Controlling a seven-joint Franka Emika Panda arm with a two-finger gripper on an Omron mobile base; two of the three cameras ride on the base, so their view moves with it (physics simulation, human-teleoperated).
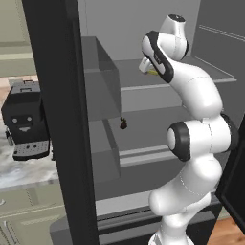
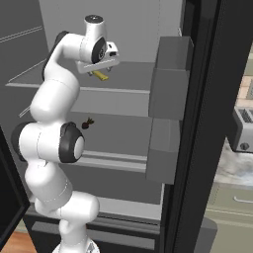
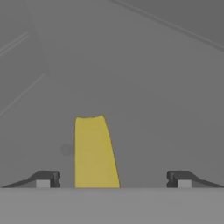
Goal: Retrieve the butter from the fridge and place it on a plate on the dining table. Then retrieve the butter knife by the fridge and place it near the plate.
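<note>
- The butter (image 3: 94,151) lies on an upper shelf (image 2: 128,74) inside the open fridge (image 1: 158,95).
- The gripper (image 3: 113,178) hangs over it, fingers (image 3: 46,178) spread wide apart, the stick between them, nearer the left one.
- A small dark lump (image 2: 87,123) sits one shelf lower.

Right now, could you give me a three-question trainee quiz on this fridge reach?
1. True or false: the pincer is shut on the thin flat yellow butter stick.
2. The butter lies on: A) an upper shelf of the tall black double-door fridge, B) its bottom drawer.
3. What stands on the counter left of the fridge?

Key: 1 false, the fingers stand apart; 2 A; 3 the black coffee machine.
</note>
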